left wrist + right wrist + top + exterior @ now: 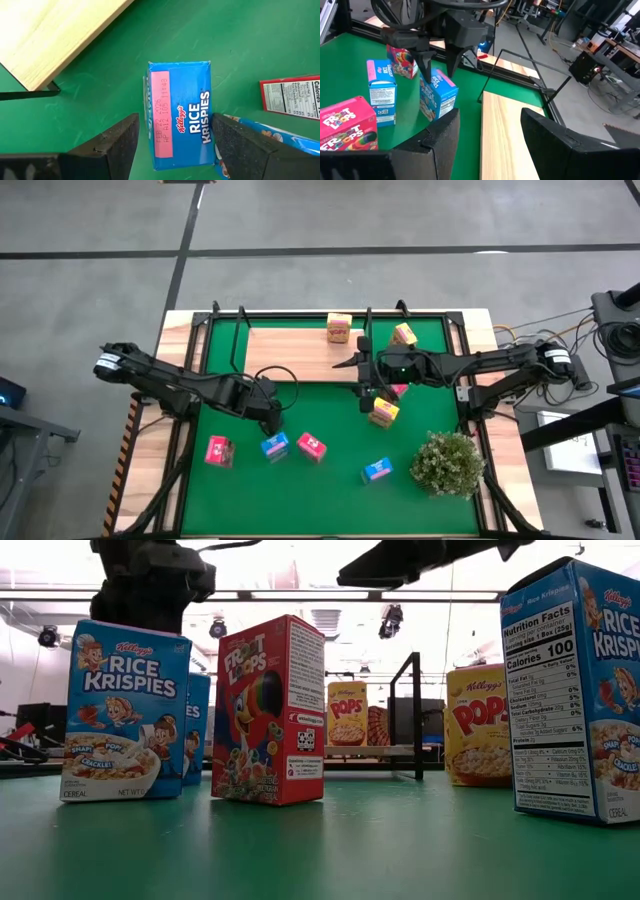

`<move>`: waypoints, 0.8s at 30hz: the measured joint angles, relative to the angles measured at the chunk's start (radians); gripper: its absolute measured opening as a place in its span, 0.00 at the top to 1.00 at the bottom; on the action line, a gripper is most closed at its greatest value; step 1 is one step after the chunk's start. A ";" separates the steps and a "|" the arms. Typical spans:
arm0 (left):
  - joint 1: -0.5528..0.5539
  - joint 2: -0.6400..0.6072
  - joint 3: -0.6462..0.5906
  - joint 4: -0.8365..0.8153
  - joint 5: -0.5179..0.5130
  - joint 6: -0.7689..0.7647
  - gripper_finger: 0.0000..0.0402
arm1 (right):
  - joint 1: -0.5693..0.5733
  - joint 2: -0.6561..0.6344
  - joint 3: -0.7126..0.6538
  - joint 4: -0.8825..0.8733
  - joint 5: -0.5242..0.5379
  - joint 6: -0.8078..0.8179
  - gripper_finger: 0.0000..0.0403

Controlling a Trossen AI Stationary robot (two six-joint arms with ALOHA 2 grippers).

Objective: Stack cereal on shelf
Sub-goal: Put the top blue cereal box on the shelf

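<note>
My left gripper [175,150] is open and points down over a blue cereal box [180,115] that stands upright on the green mat; one finger stands off each side of the box's top, touching nothing. In the right wrist view the same gripper [440,65] hovers just above that box [437,95]. My right gripper [490,145] is open with nothing between its fingers, held level above the light-wood shelf [300,350]. One yellow cereal box stands on the shelf board.
On the mat stand a second blue box [275,445], pink-red boxes [218,450] [311,446], another blue box [377,470] and two yellow boxes [385,411]. A bushy plant [448,463] sits at the near right. Black posts [520,60] frame the shelf.
</note>
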 joint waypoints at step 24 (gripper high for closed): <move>0.034 -0.009 0.056 -0.058 0.044 0.049 0.30 | 0.000 -0.006 0.000 -0.005 0.002 -0.005 0.50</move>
